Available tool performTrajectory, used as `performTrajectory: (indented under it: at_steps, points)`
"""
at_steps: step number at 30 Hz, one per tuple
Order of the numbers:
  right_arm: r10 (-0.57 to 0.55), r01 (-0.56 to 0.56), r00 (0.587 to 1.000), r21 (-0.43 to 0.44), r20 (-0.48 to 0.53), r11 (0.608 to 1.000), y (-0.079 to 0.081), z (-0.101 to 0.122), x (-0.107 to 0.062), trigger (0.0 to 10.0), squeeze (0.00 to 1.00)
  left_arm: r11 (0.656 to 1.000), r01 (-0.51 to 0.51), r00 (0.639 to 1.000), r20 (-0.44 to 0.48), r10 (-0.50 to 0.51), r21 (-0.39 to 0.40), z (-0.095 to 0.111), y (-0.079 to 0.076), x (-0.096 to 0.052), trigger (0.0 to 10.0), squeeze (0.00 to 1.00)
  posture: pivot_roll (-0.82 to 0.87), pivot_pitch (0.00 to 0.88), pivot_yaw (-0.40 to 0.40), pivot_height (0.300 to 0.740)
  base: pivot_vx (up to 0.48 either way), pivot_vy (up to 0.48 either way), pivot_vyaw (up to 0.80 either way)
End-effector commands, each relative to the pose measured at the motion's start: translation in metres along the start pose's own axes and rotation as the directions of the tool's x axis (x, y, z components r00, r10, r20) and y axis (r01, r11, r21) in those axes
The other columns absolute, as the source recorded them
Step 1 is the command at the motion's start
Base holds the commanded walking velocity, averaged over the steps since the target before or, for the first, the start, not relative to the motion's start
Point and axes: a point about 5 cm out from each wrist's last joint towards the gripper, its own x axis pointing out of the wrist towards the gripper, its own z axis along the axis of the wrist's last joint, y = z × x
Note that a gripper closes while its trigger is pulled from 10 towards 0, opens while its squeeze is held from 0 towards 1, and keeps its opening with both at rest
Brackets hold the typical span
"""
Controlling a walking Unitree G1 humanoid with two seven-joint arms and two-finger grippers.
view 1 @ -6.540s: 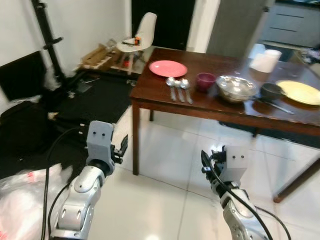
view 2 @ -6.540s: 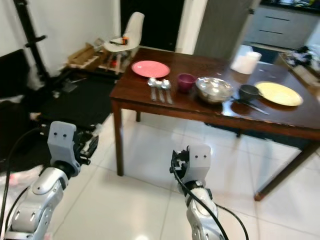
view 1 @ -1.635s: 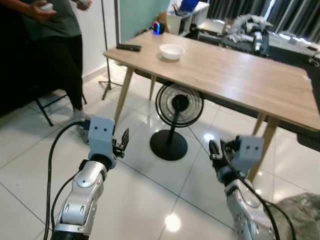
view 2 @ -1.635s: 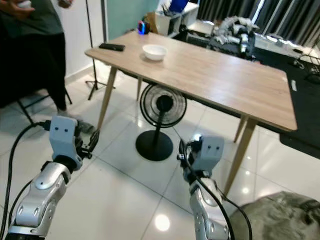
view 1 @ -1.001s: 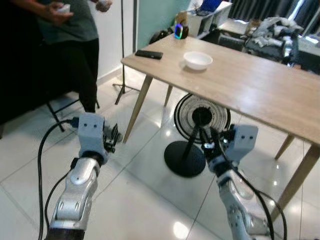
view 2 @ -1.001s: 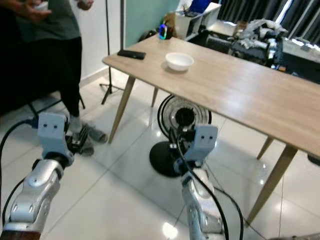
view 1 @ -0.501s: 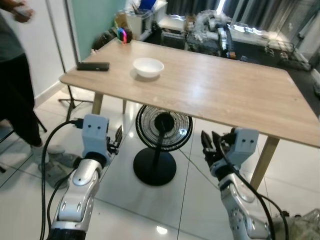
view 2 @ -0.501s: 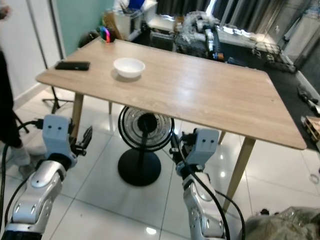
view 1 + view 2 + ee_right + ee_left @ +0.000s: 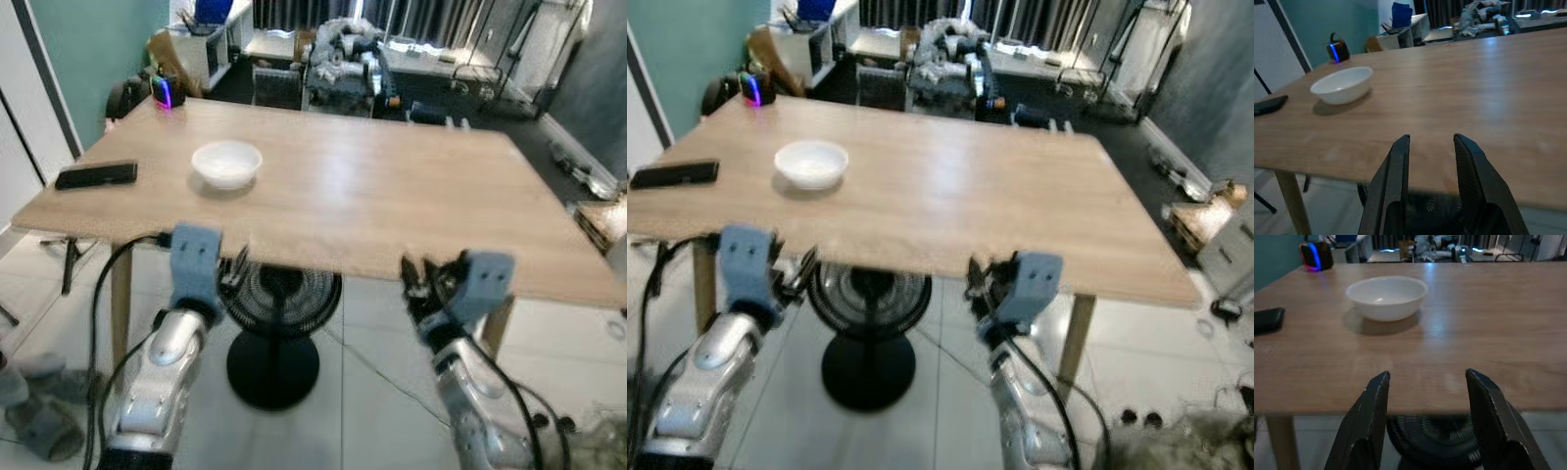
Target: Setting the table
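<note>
A white bowl [image 9: 226, 163] stands empty on the far left part of a light wooden table [image 9: 411, 206]. My left gripper [image 9: 1427, 374] is held at the table's near edge, in front of the bowl and well short of it, open with nothing between its fingers. My right gripper [image 9: 1431, 138] hangs at the same near edge further right, also open and empty. Both arms are raised before me, left gripper [image 9: 233, 272] and right gripper [image 9: 416, 279] just above the tabletop's level.
A black phone-like slab [image 9: 96, 174] lies near the table's left edge. A small speaker with a blue-pink light [image 9: 162, 91] stands at the far left corner. A black floor fan [image 9: 279, 323] stands under the table. Clutter [image 9: 343, 54] is piled behind the table.
The camera has swung and come closer: the table now faces me squarely and the person at the left is out of view. Both arms keep their raised pose.
</note>
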Motion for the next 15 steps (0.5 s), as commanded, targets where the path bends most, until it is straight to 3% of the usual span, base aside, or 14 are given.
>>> performTrajectory:
  at_steps: [1,13,15]
  points:
    - [-0.015,0.015,1.000,0.010,-0.005,1.000,-0.006,0.000,-0.002,10.0,0.00,1.000,0.024,1.000,-0.011,-0.024,-0.009,-0.003,-0.008,0.000,10.0,0.18,-0.08,0.000,0.007,0.740,0.480,0.000,0.00]
    - [0.051,-0.051,0.999,0.038,0.006,0.998,0.007,0.003,0.001,10.0,0.00,1.000,0.012,1.000,-0.007,-0.012,0.000,-0.001,-0.005,-0.002,10.0,0.17,-0.06,0.000,0.003,0.740,0.480,0.000,0.00]
    - [0.072,-0.072,0.997,0.043,0.007,0.996,0.011,0.004,0.003,10.0,0.00,1.000,-0.008,1.000,0.004,0.008,0.015,0.002,0.002,-0.002,10.0,0.17,-0.05,0.000,-0.003,0.740,0.480,0.000,0.00]
